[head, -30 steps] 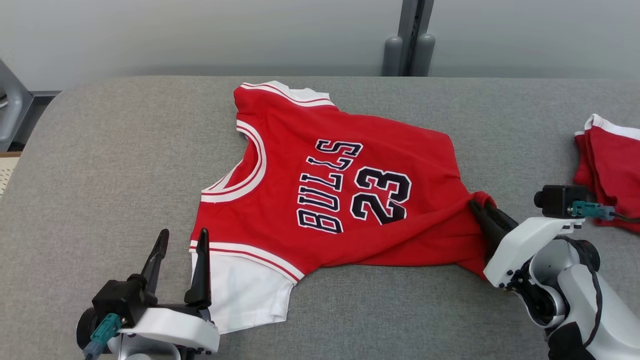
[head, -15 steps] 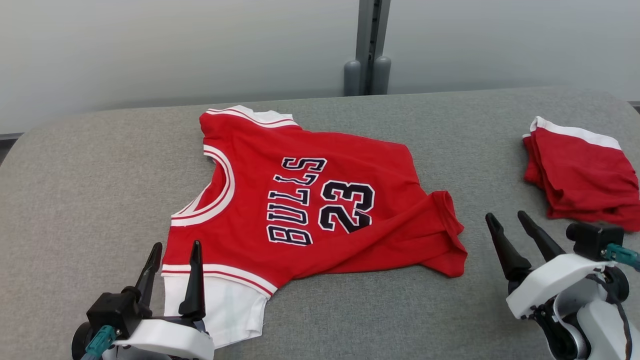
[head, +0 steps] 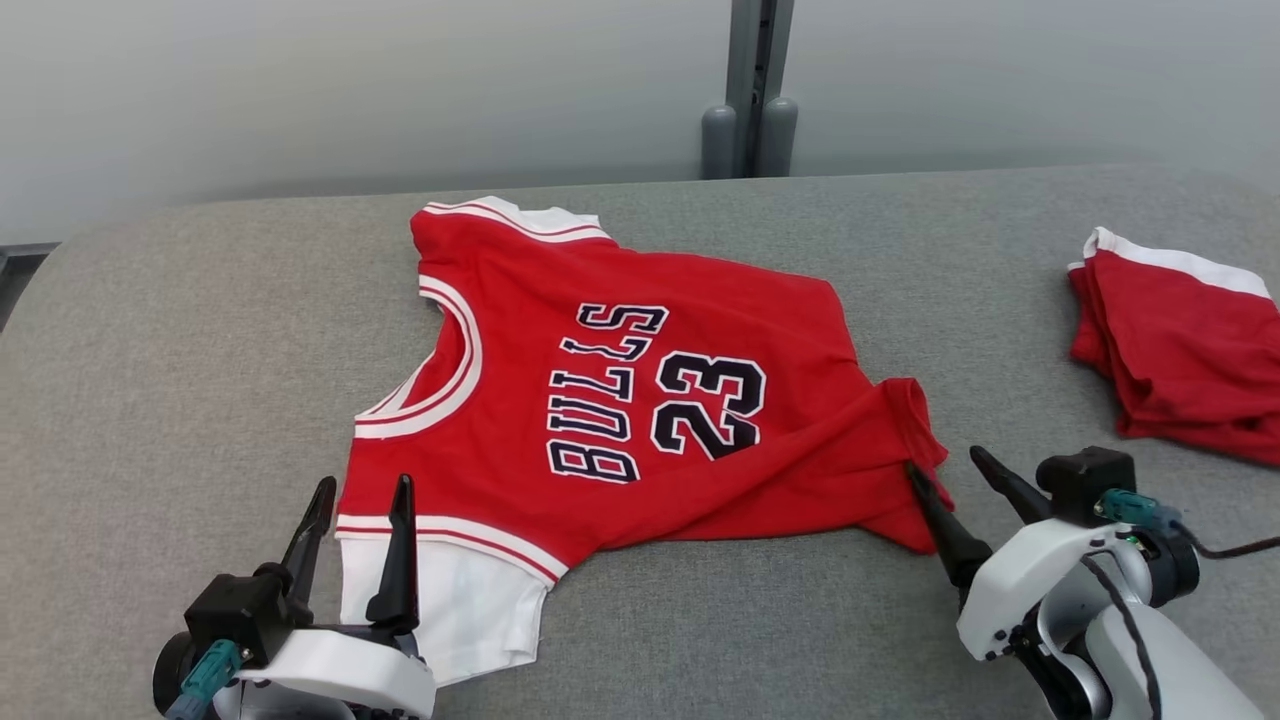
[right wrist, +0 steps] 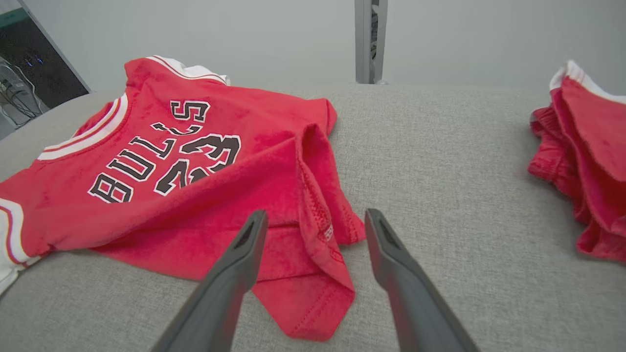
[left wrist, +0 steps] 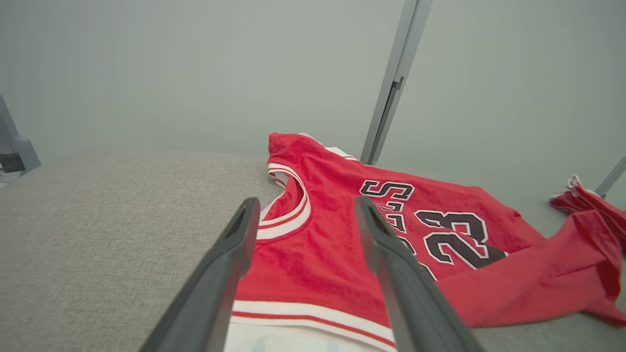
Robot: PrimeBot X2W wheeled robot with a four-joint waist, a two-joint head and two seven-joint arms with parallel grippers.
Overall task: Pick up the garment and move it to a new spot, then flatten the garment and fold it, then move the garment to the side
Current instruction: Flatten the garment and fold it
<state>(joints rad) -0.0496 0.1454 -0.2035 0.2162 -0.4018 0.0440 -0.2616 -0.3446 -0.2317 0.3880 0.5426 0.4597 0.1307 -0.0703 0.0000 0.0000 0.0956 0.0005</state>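
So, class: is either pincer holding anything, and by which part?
Nothing is held. Both stand open: the left pincer at the shoulder of the jersey, the right pincer astride its hem corner.

i'm looking into what reads as a robotics test lab, not a home: a padded table (head: 200,350) covered in grey cloth, a bare pale wall (head: 300,90) behind it, a grey metal post (head: 750,80) against that wall, and dark equipment (right wrist: 34,73) with loose cables off to one side. a red jersey (head: 560,290) lies spread on the table.
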